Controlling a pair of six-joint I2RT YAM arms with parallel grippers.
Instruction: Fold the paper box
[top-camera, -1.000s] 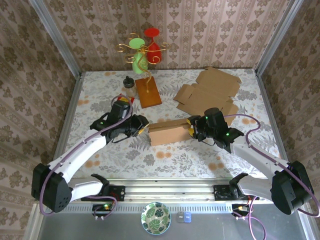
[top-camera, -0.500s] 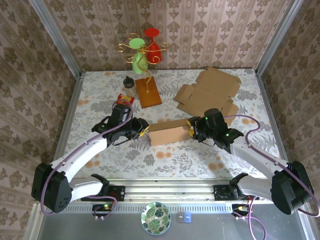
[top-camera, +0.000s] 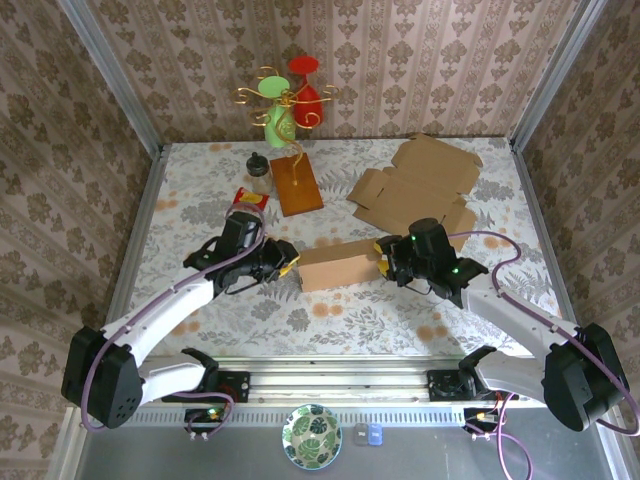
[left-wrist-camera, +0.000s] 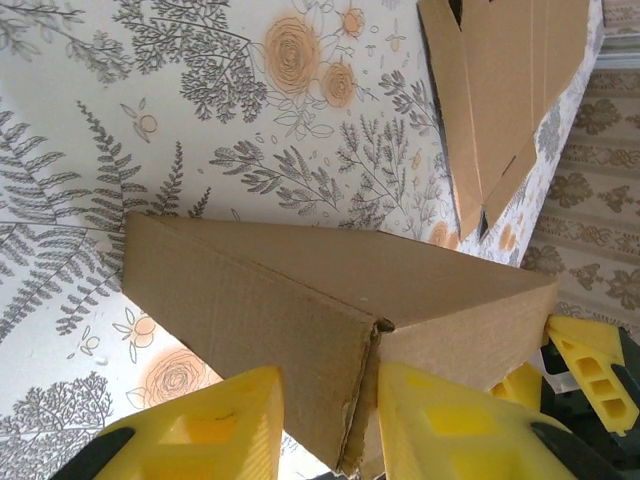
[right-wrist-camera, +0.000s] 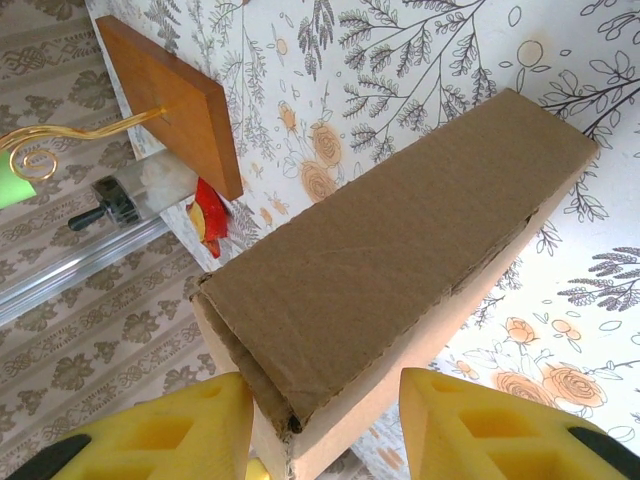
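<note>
The paper box (top-camera: 338, 264) lies folded into a long brown block in the middle of the table. My left gripper (top-camera: 288, 262) is at its left end. In the left wrist view the box's end corner (left-wrist-camera: 300, 290) sits between the yellow fingers (left-wrist-camera: 210, 430), which close on the cardboard from both sides. My right gripper (top-camera: 385, 258) straddles the right end. In the right wrist view the box (right-wrist-camera: 400, 220) touches one finger (right-wrist-camera: 180, 430), and a strip of table shows before the other, so those jaws stand open.
A flat unfolded cardboard sheet (top-camera: 415, 185) lies at the back right. A wooden base (top-camera: 296, 185) with a gold wire stand carrying green and red pieces stands at the back, with a small bottle (top-camera: 259, 172) and a red packet (top-camera: 248, 198) beside it.
My left gripper has stayed at the box's left end and narrowed its jaws. The red packet behind it has come into view. The right gripper and the box have barely moved.
</note>
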